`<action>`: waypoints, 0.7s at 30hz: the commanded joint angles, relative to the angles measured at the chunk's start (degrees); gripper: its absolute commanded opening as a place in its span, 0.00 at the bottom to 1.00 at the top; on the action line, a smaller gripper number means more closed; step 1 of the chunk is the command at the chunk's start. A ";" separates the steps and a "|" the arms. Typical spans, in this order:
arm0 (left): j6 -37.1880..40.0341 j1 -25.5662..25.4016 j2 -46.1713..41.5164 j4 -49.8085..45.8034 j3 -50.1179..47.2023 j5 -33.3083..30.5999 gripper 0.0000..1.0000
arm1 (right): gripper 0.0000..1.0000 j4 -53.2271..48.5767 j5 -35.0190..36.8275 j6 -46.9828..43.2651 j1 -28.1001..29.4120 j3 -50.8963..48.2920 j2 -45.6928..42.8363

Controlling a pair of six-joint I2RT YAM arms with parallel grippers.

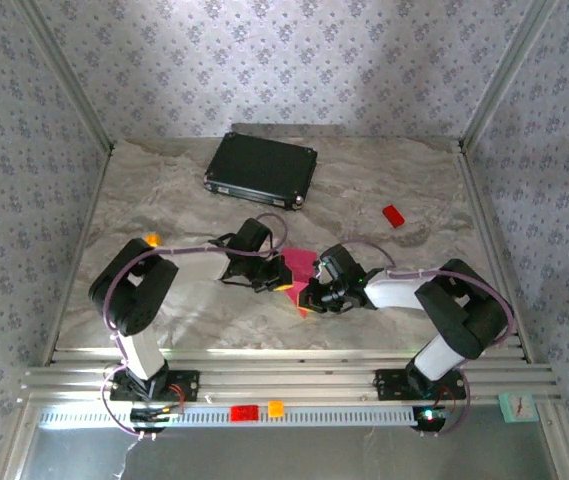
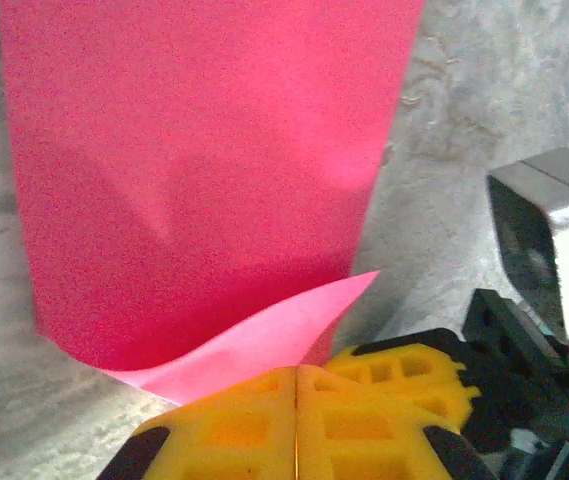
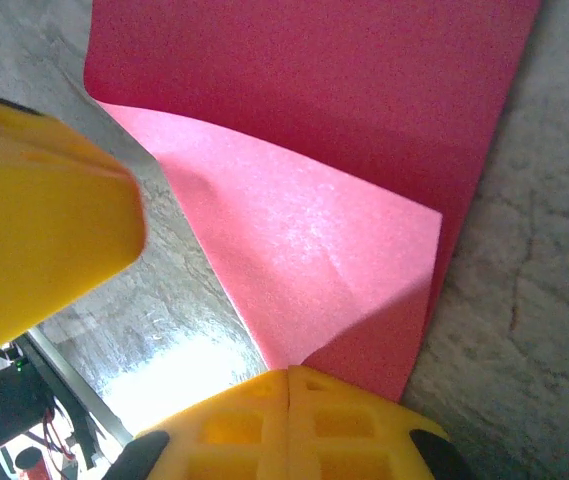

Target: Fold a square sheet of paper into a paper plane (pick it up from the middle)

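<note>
Top view: a marble-patterned table (image 1: 404, 290) fills the middle of the frame. A black case (image 1: 261, 168) lies at upper centre, a small red block (image 1: 393, 215) to its right, and a tiny orange cube (image 1: 151, 240) at the left, beside the left arm's elbow. A red piece (image 1: 244, 412) and an orange piece (image 1: 275, 408) sit on the rail at the bottom edge. The square sheet of paper (image 1: 301, 266), magenta-pink, lies at the centre of the frame, largely covered by the two wrists. Each arm rises from its base at the bottom, bends at a raised elbow and reaches inward and low. The left gripper (image 1: 282, 285) and the right gripper (image 1: 308, 297) meet just beside each other at the sheet's lower edge.

Left wrist view: the sheet (image 2: 204, 170) covers the upper left of the frame, lying on the marble. Its near edge curls up, showing a paler underside that runs down to the left gripper (image 2: 296, 400) at the bottom. The yellow fingers (image 2: 234, 430) are pressed together with only a thin seam between them, just above that lifted edge. The right arm's black and silver wrist (image 2: 549, 250) stands at the right.

Right wrist view: the sheet (image 3: 344, 90) spans the top, with a paler flap folded towards the bottom. The flap's point ends at the right gripper (image 3: 289, 410), whose yellow jaws are closed tight on it. A blurred yellow finger (image 3: 34, 210) of the left gripper blocks the left side.
</note>
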 commanded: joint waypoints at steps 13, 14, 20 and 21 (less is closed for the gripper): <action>-2.16 1.82 3.48 1.65 -2.72 -4.83 0.02 | 0.00 -10.41 2.70 -2.51 0.03 -2.75 0.97; -2.46 2.44 3.60 1.85 -2.88 -4.97 0.02 | 0.00 -10.48 2.75 -2.65 0.03 -2.82 0.95; -1.33 4.10 1.08 2.53 -0.88 -2.37 0.19 | 0.00 -10.57 2.83 -2.86 -0.13 -2.84 1.04; -1.08 4.01 0.10 2.46 -0.10 -1.74 0.24 | 0.00 -10.67 2.83 -3.00 -0.14 -2.75 1.03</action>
